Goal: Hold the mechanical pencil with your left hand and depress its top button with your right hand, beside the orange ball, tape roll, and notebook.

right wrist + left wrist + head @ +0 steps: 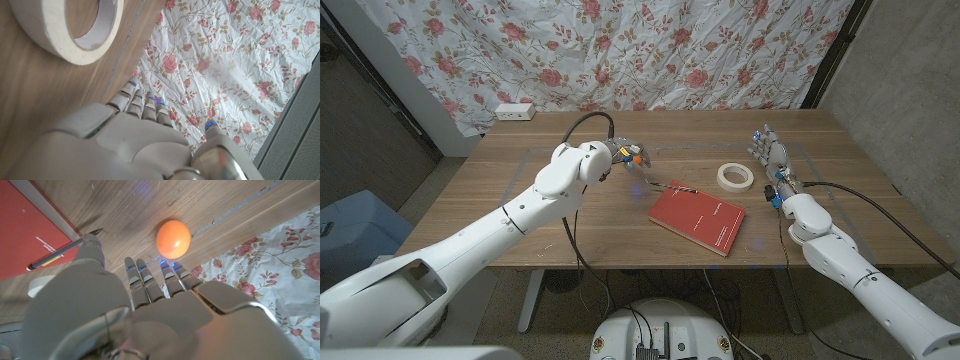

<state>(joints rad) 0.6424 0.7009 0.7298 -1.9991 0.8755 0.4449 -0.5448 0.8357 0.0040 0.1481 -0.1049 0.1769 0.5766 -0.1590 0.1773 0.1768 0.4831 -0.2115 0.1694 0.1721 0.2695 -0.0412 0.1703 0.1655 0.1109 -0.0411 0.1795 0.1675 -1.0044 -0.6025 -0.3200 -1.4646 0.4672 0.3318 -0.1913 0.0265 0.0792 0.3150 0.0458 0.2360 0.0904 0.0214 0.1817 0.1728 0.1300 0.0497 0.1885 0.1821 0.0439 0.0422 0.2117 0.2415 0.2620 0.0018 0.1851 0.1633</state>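
Fingers of left hand partly curled, holding nothing; pencil at frame left needs a thumb-side pinch.

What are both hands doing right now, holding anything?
Left hand: partly open, fingers partly curled above the table, holding nothing; the mechanical pencil lies on the red notebook.
Right hand: open, fingers apart, holding nothing.

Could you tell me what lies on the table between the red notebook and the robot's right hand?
In the head view, the tape roll lies flat between the red notebook and the right hand, apart from both.
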